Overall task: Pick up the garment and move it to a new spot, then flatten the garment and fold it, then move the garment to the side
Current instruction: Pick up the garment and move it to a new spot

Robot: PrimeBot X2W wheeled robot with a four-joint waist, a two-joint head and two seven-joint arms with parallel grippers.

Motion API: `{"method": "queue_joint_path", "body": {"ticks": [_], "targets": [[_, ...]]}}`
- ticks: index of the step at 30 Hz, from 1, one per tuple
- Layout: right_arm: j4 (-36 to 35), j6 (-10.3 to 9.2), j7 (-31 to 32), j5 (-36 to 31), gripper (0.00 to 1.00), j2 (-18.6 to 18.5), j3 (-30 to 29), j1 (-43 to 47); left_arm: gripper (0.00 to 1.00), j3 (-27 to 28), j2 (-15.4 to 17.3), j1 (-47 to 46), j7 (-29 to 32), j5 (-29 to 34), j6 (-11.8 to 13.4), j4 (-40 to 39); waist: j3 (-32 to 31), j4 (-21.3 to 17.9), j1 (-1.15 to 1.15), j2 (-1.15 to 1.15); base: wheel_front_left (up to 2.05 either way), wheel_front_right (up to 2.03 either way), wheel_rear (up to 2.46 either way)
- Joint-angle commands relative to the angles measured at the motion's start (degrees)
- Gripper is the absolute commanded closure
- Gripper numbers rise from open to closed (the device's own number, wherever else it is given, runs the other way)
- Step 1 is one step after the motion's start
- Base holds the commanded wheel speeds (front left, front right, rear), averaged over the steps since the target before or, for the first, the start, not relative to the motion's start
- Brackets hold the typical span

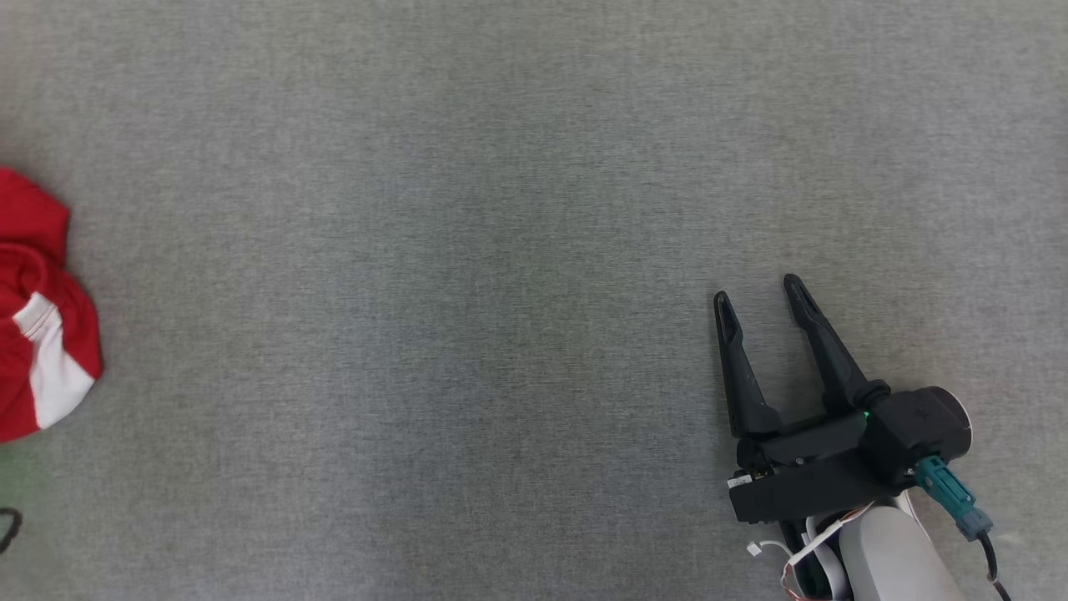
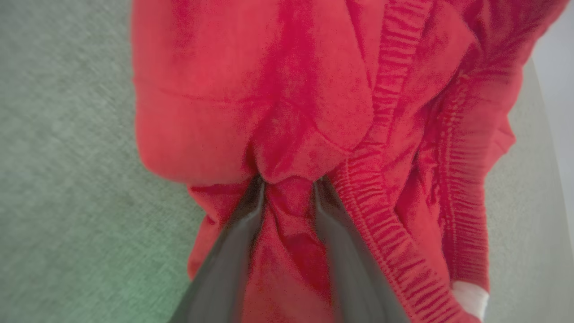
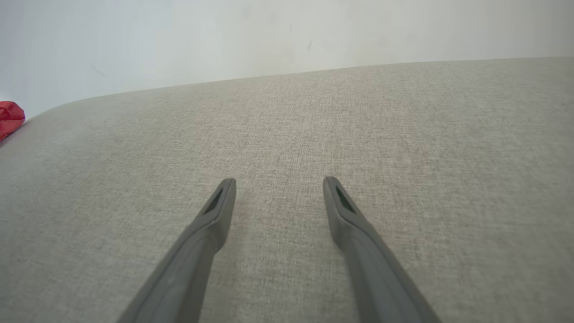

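The garment is a crumpled red piece with a white panel, lying at the far left edge of the grey cloth surface in the head view. Up close in the left wrist view the garment shows ribbed red bands. My left gripper has its tips pushed into it, and a ridge of cloth fills the narrowed gap between both fingers. My right gripper rests far off at the lower right, open and holding nothing. Between the spread fingers of the right gripper there is only bare fabric surface. A red corner of the garment peeks in at the left.
The grey surface ends at a rounded far edge against a pale wall. In the left wrist view a pale edge runs close beside the garment. A dark cable loop sits at the lower left.
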Motion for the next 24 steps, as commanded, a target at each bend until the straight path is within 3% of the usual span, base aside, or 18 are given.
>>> {"method": "queue_joint_path", "body": {"ticks": [1, 14, 24], "targets": [[1.1, -0.16, -0.2, 0.3, 0.0, -0.1, -0.1, 0.6, 1.0, -2.9, -3.7, 3.6, 2.8, -0.3, -0.5, 0.4, -0.6, -0.7, 0.01, 0.0, 0.0, 0.0, 0.0], [3.7, -0.16, -0.8, 2.3, 0.0, 0.0, 1.0, 3.7, 1.0, 1.1, -1.4, 4.0, -3.6, -0.3, -3.5, -7.6, -12.4, 2.0, 0.01, 0.0, 0.0, 0.0, 0.0], [6.3, -0.16, -1.0, 5.5, 0.0, 0.0, 1.4, 8.0, 1.0, -3.3, -1.6, -0.9, -3.7, 0.5, -5.2, -15.5, -24.8, 1.5, 0.01, 0.0, 0.0, 0.0, 0.0]]}}
